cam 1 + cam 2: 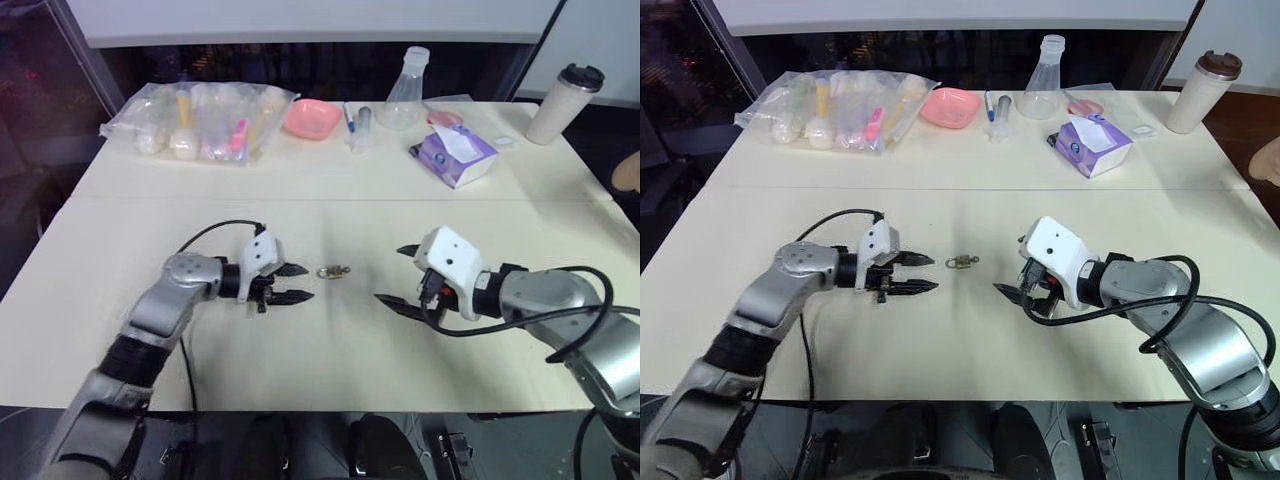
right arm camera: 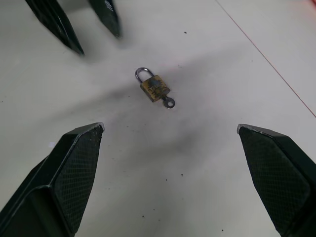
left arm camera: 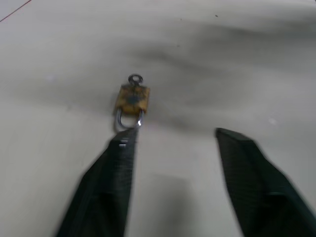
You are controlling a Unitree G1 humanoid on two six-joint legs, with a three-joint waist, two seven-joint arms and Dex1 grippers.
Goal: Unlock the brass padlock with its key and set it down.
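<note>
Because the tiny brass-yellow padlock (image 2: 154, 87) with its silvery shackle and key is light, rigid and likely slippery, lying flat on the cream table (image 1: 330, 350) between the open, empty left gripper (image 1: 297, 283) and right gripper (image 1: 398, 276), pinch its flat body sides.

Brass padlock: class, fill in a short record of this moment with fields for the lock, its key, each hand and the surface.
lock: brass padlock lying flat on the table, between the hands
key: in its keyhole
left hand: open, fingers beside the shackle, holding nothing
right hand: wide open, apart from the lock
</note>
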